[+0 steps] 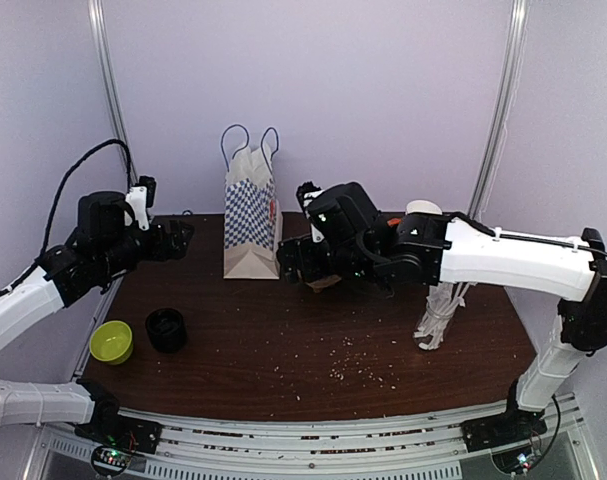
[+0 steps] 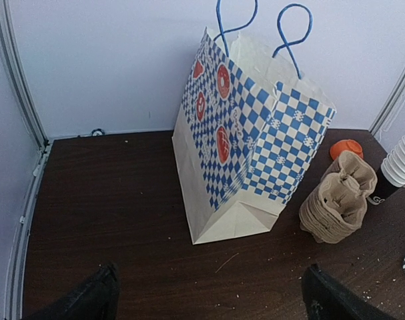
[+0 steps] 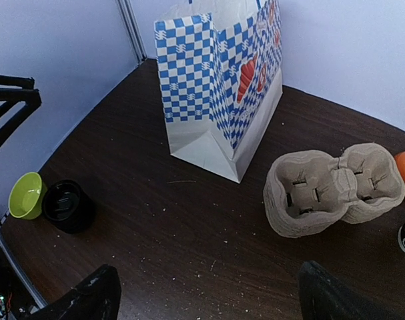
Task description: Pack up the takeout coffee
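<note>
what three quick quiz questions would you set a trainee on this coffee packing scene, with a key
1. True or false: the blue-and-white checked paper bag stands upright.
2. What sits right beside the lime-green plastic bowl? A) a small black round cup B) an orange lid C) a glass of straws
3. Is the right end effector holding anything?

Key: 1 true; 2 A; 3 no, its fingers are spread wide with nothing between them.
</note>
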